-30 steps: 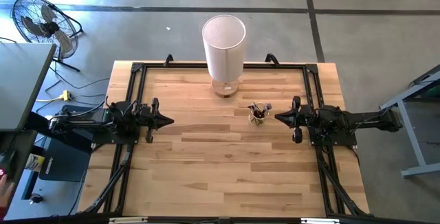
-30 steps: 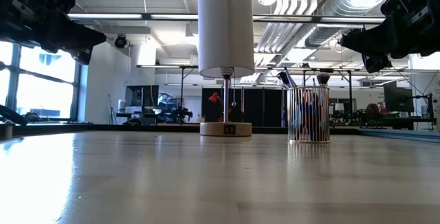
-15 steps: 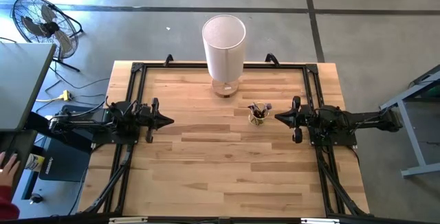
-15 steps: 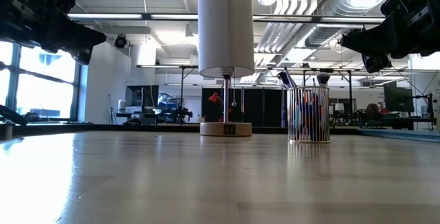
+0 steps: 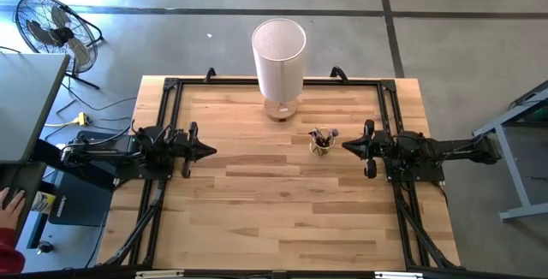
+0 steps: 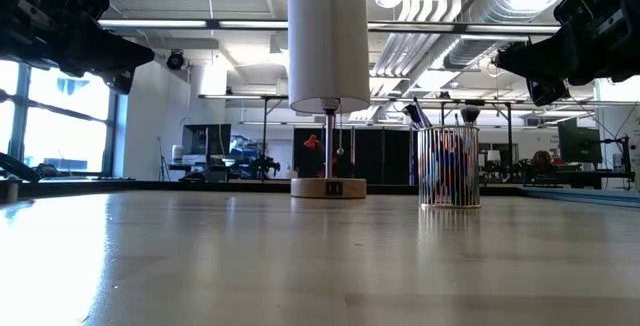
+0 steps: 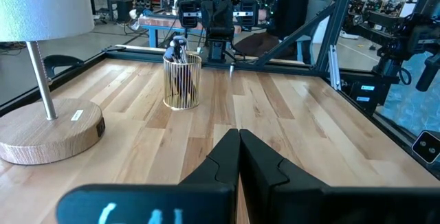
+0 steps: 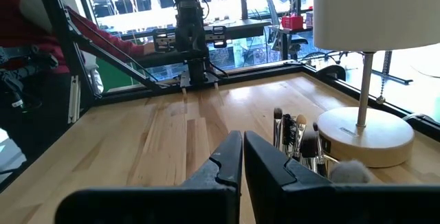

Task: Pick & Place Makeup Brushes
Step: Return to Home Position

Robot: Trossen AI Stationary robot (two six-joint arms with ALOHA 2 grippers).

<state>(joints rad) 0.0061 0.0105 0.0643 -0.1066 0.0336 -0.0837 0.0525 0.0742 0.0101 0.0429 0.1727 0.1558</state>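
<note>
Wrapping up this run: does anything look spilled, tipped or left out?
Nothing stands out. The makeup brushes stand bristles-up in the upright holder beside the lamp; left gripper and right gripper hang shut.

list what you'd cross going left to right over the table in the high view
left gripper, shut → white lamp → wire holder with the makeup brushes standing in it → right gripper, shut

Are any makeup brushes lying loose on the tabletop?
No, in the high view the only makeup brushes stand in the wire holder, near the right gripper.
</note>
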